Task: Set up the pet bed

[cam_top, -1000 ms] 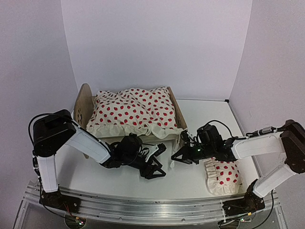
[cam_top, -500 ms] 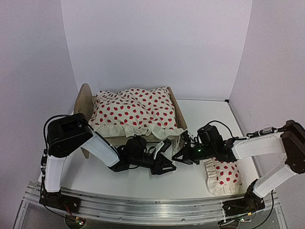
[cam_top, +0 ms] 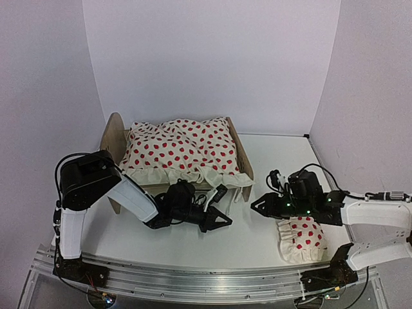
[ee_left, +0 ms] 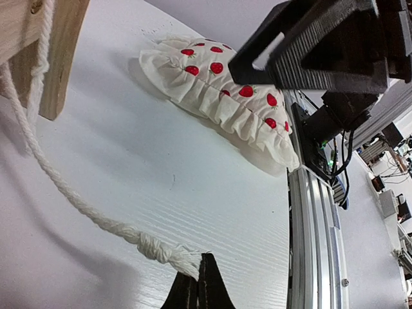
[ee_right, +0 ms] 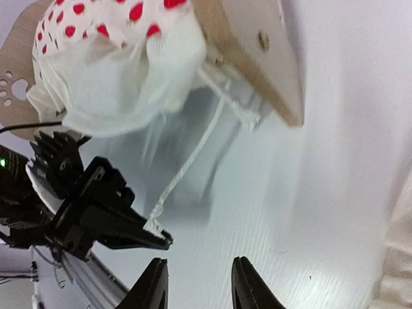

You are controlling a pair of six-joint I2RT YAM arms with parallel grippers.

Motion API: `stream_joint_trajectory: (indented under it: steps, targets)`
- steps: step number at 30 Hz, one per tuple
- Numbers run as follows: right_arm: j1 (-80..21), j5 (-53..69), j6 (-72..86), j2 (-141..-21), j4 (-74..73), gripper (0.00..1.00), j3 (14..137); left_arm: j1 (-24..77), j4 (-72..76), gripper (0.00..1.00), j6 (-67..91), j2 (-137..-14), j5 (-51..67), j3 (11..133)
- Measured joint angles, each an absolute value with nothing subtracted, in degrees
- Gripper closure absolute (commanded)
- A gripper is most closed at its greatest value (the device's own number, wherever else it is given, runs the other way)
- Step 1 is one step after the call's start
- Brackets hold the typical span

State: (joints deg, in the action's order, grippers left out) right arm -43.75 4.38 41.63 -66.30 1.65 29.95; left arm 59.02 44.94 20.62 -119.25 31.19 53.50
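The pet bed [cam_top: 113,138] is a light plywood frame at the table's back left. A cream red-spotted blanket [cam_top: 180,151] covers its top and hides the mattress. A white rope [ee_left: 77,199] hangs from the footboard [ee_right: 257,51] and ends in a knot with a frayed tip. My left gripper [ee_left: 198,277] is shut on that frayed tip, in front of the bed [cam_top: 226,221]. My right gripper [ee_right: 199,283] stands open and holds nothing, a little to the right of the left one [cam_top: 256,206]. The rope [ee_right: 187,164] runs clear of it.
A red-spotted ruffled pillow [cam_top: 301,239] lies on the white table at the front right, under my right arm; it also shows in the left wrist view [ee_left: 219,84]. An aluminium rail [cam_top: 193,277] runs along the near edge. White walls close in behind and at both sides.
My left gripper moved right and shut on the rope's end. My right gripper opened, let go of the rope and drew back to the right.
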Motion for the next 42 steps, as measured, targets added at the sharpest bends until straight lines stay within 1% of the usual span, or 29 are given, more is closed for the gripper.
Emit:
stream_joint_trajectory:
  steps: [3, 7, 9, 11, 15, 21, 26, 28, 29, 32, 33, 38, 42]
  targets:
    - [-43.7, -3.0, 38.6, -66.1, 4.5, 0.63, 29.5, 58.0, 43.7, 1.0, 19.5, -117.8, 30.8, 52.6]
    - [-44.7, -9.5, 35.4, -74.6, 14.8, 0.59, 27.7, 56.3, 43.0, 1.0, 18.1, -115.8, 30.8, 51.1]
    - [-46.1, -12.2, 33.7, -79.6, 18.5, 0.58, 27.2, 55.5, 42.9, 1.0, 17.2, -115.4, 30.9, 50.4]
    - [-47.2, -14.2, 32.0, -83.6, 22.5, 0.59, 27.3, 54.8, 43.0, 1.0, 16.4, -115.2, 31.0, 49.8]
    - [-48.2, -17.2, 29.8, -90.2, 31.0, 0.64, 28.3, 53.7, 43.0, 1.0, 15.8, -115.2, 31.5, 49.3]
    - [-48.3, -21.4, 29.4, -95.3, 40.0, 0.62, 30.2, 52.6, 43.6, 1.0, 15.0, -115.2, 32.2, 49.1]
    - [-48.4, -23.5, 28.6, -98.4, 43.5, 0.64, 32.1, 52.0, 44.0, 1.0, 15.0, -115.2, 32.9, 49.0]
    - [-48.6, -24.6, 28.4, -99.4, 44.7, 0.69, 32.4, 51.9, 44.1, 1.0, 15.0, -115.2, 33.0, 49.0]
    - [-48.7, -25.1, 28.3, -99.7, 45.2, 0.74, 32.5, 51.8, 44.1, 1.0, 15.0, -115.2, 33.1, 49.0]
    - [-48.8, -26.9, 27.7, -100.8, 46.4, 0.97, 32.9, 51.7, 44.1, 1.0, 15.0, -115.2, 33.2, 49.0]
    - [-48.8, -27.6, 27.6, -101.2, 46.7, 1.0, 33.1, 51.7, 44.1, 1.0, 15.0, -115.2, 33.3, 49.0]
    - [-48.6, -29.4, 26.8, -101.6, 47.9, 1.0, 32.7, 51.7, 44.2, 1.0, 15.0, -115.2, 33.3, 49.0]
    - [-48.5, -26.8, 27.2, -97.4, 46.2, 1.0, 28.8, 51.7, 44.7, 1.0, 14.8, -115.2, 33.4, 49.0]
